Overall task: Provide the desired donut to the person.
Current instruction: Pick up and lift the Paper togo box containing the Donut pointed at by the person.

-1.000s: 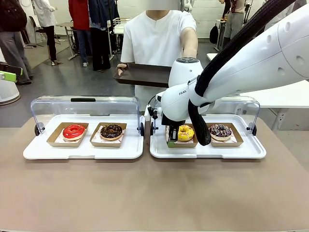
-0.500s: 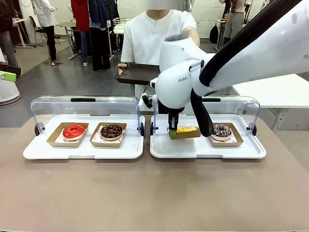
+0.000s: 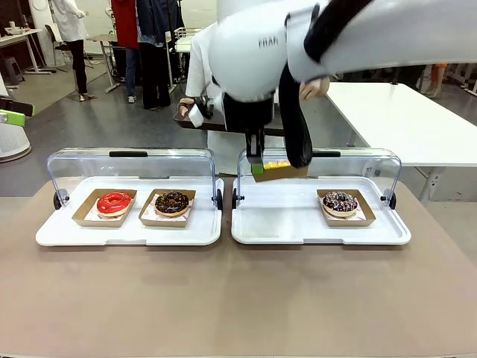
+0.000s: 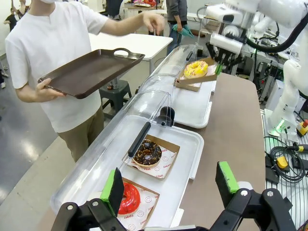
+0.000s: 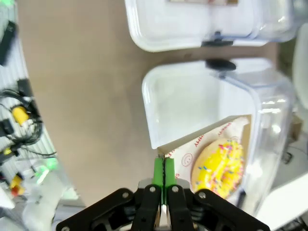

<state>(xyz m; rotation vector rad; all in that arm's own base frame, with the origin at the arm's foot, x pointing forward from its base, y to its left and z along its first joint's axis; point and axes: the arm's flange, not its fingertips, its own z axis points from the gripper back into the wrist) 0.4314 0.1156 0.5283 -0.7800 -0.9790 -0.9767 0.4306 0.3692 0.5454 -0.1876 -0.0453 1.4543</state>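
Roughly halfway on this one, I'd say. The pick looked done: the yellow donut sat in its carton, and the whole thing hung in the air above the right-hand case, clear of the white base, about level with the open lid. What was left was the handover. The person stood at the far side holding a brown tray out flat and waiting, with nothing on it as far as I could see, so the carton had yet to travel across and be set down there.

The right fingers were pinched shut on the carton's edge, not on the donut itself. In the right wrist view the donut lay off to one side of the pads, near them but not touching, with the carton sticking out past the tips. That view was blurry, so I couldn't say for sure whether the pinch was on a corner or a side wall.

The left fingers were spread wide and held nothing, hovering over the left end of the surface.
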